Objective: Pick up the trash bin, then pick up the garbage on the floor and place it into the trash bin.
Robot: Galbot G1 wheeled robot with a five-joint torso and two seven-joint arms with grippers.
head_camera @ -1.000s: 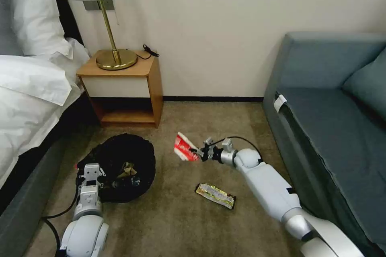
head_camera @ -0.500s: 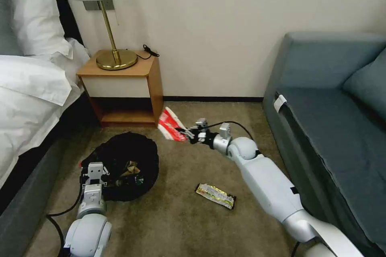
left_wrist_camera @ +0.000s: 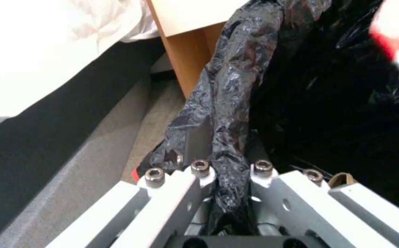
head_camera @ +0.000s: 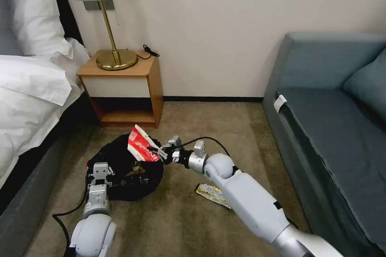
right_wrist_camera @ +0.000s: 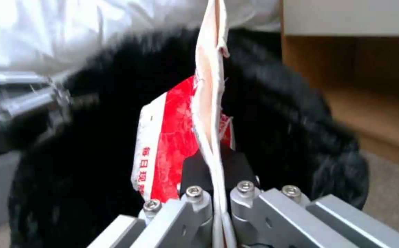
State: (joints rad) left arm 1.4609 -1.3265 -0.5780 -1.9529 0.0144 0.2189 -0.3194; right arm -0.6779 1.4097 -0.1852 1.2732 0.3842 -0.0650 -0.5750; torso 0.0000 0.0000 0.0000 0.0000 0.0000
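Crushed red-and-white paper cup point(head_camera: 141, 148) pinched by right pincer point(head_camera: 162, 153)

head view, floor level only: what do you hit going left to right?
Left gripper clamped on the bin's rim → trash bin → red-and-white cup held over it → right gripper shut on the cup → snack wrapper on the carpet → sofa.
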